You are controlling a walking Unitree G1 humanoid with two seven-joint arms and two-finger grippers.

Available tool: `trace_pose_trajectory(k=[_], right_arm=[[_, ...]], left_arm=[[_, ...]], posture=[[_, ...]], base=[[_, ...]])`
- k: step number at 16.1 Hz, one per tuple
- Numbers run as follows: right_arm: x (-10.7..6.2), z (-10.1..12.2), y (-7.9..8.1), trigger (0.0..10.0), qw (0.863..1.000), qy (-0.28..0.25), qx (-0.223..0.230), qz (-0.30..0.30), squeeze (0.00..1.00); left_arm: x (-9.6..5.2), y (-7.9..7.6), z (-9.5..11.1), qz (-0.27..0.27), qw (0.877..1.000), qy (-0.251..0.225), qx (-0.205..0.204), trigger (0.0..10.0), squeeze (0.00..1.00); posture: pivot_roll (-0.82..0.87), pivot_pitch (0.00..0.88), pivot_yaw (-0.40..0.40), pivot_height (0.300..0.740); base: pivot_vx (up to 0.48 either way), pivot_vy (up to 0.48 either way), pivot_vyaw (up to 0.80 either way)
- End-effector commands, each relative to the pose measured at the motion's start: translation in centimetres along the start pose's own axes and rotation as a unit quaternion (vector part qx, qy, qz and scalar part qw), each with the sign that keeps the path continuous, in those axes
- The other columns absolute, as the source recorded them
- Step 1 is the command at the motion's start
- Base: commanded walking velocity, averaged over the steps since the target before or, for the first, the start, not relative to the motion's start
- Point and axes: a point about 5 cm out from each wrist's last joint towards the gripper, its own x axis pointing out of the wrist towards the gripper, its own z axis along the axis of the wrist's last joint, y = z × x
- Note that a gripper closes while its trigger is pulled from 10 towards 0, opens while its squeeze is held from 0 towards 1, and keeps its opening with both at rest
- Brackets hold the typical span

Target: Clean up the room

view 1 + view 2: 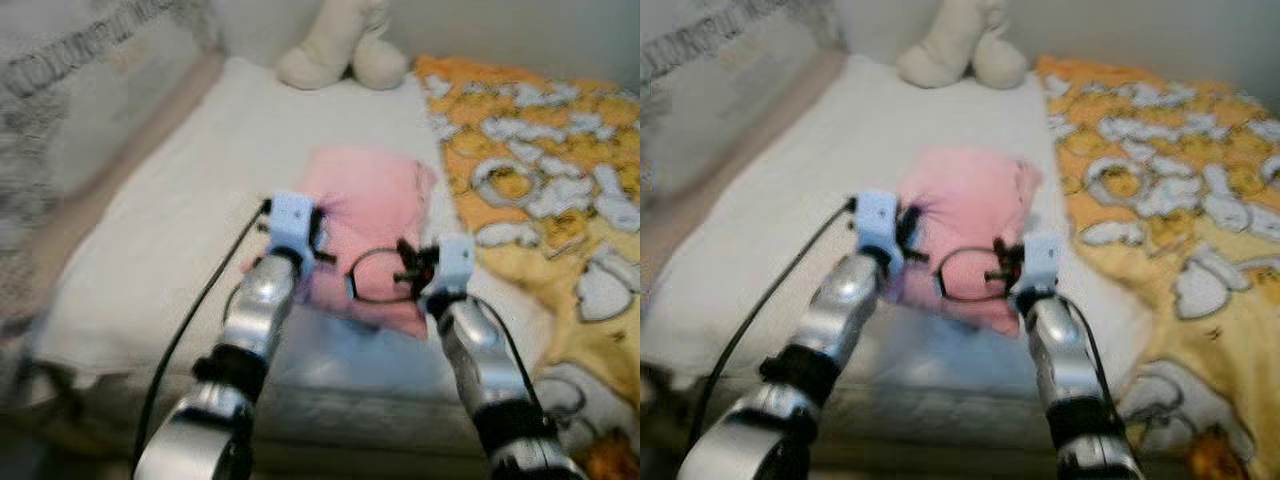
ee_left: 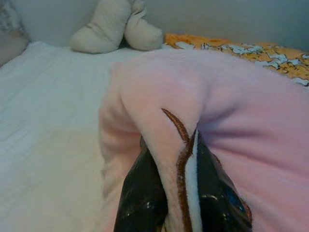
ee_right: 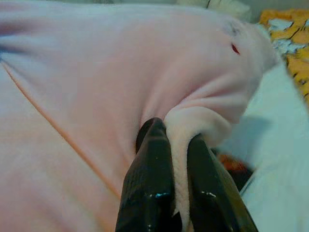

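White bed spreads ahead of both grippers, orange patterned blanket off the right gripper's outer side, cream plush toy far beyond the fingertips. Pink fleece pillow is held up between and just ahead of the grippers. Left gripper pinched closed on a hem fold; right gripper clamped on a rolled edge. Looks soft, light, floppy; will sag, so edges or corners are probably the best holds.

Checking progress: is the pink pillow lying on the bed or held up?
Held up: the pink pillow is off the bed, folds pinched by left gripper and right gripper.
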Motion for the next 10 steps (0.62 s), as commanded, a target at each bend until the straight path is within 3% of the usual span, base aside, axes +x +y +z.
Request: trace_pose_trajectory(k=[1, 2, 8, 10], right_arm=[[0.1, 0.2, -0.1, 10.0, 1.000, -0.003, -0.005, -0.001, 0.00], [0.2, 0.4, 0.0, 10.0, 1.000, -0.007, -0.005, -0.002, 0.00], [-0.1, 0.4, -1.1, 10.0, 1.000, -0.009, -0.012, -0.025, 0.00], [0.0, 0.5, -1.3, 10.0, 0.999, 0.002, -0.032, -0.030, 0.00]], left_arm=[[0.8, 0.7, 2.6, 0.015, 0.999, -0.041, 0.008, 10.0, 0.00], [0.8, 0.9, 3.0, 0.014, 0.998, -0.053, -0.013, 10.0, 0.00], [1.1, -0.4, 2.6, -0.021, 0.999, -0.046, -0.013, 10.0, 0.00], [1.0, -0.4, 2.2, -0.022, 0.999, -0.043, -0.003, 10.0, 0.00]], posture=[[0.19, 0.000, -0.035, 0.740], [0.18, 0.000, -0.023, 0.740], [0.11, 0.000, 0.008, 0.740], [0.10, 0.000, 0.002, 0.740]], base=[[0.000, 0.480, 0.41], [0.000, 0.480, 0.41], [0.000, 0.480, 0.41], [0.000, 0.000, 0.00]])
